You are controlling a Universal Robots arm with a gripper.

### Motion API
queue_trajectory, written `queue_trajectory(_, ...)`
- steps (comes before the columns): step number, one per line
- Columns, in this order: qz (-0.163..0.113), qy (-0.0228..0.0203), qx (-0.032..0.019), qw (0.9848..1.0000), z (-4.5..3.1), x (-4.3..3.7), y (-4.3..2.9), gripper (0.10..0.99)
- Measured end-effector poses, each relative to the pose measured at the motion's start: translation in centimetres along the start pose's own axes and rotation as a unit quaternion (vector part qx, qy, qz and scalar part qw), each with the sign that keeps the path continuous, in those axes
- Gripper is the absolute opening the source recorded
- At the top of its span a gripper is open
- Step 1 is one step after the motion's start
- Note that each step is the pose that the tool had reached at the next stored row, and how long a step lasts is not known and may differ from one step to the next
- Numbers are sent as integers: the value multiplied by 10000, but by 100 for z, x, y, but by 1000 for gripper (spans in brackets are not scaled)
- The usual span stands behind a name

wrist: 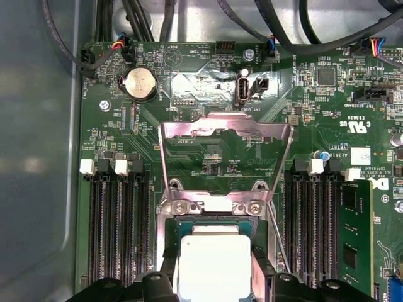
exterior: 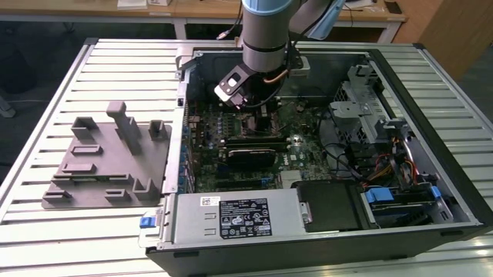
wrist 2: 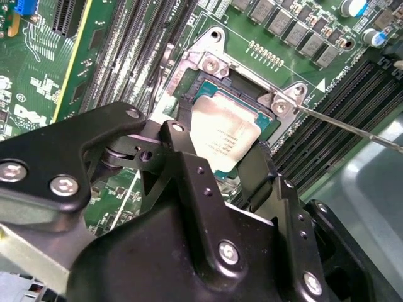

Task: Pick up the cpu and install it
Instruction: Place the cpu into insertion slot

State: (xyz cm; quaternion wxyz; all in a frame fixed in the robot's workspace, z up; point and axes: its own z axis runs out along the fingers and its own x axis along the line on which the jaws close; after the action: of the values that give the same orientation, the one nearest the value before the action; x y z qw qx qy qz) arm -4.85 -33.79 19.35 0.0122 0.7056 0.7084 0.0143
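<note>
- While your arm drops almost straight down from the top of the exterior view, its wrist stands inside the open case, over the far half of the board.
- You have the tool pointing down at the socket, with a tilted camera block on the wrist's side toward the exterior view's left.
- Your tool is pinching the cpu: the two black fingers lie tight against opposite edges of it, with the shiny top bare between them.
- You can see the cpu in both wrist views directly over the socket, its edges squared to the frame. Whether it is fully seated or just above the contacts cannot be told.
- Your load plate is flipped open, standing tilted up off the board beyond the socket, hinged at the two screws beside the cpu.
- A thin lever runs out from the socket's corner across the memory slots.
- In the first wrist view, slots flank the socket on both sides, and a coin cell sits near the board's far edge.
- You have the case lying on its side on the slatted surface, with the power supply at its near end.
- A grey fixture with upright posts stands on the surface just beside the case, on the exterior view's left, well apart from the tool.
</note>
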Motion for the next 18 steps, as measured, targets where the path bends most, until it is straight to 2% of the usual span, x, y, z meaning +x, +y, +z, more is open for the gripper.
queue_trajectory(2,1,-11,1,10000,0,0,0,537)
queue_trajectory(18,10,-11,0,10000,21,0,-1,537)
